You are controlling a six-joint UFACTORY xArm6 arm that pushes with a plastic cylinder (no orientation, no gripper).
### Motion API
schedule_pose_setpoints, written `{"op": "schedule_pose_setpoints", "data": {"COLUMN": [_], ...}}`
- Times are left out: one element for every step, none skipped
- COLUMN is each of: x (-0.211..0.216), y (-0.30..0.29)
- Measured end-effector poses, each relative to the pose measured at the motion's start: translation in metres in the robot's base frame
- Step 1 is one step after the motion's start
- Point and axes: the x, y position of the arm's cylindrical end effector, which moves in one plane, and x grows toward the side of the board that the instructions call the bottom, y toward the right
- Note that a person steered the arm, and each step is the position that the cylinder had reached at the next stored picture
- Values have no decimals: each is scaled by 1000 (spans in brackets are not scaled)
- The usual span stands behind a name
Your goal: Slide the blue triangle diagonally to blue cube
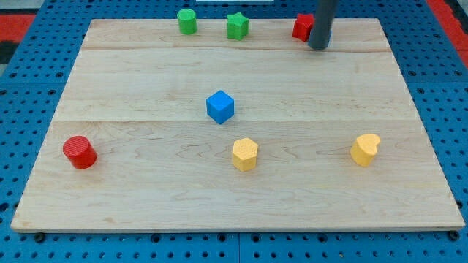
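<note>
My tip (319, 47) grasps nothing, at the blue triangle beside the red block (302, 27) by the wooden board's (146, 73) top edge. The blue cube (220, 107) sits mid-board; the blue triangle partly shows. A yellow hexagonal block (245, 154) lies just below the cube.

No readable text, label, brand, number or sign anywhere in camera view. Pale wooden worktop (146, 80) carries no marking, only grain lines. Small coloured blocks plain, no print on faces. Blue perforated base (44, 22) around worktop also without writing.
</note>
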Motion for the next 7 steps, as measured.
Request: {"op": "schedule_pose_setpoints", "data": {"x": [-17,-48,-50,-38,-4,33,50], "y": [46,59,30,-9,-32,-66,-105]}}
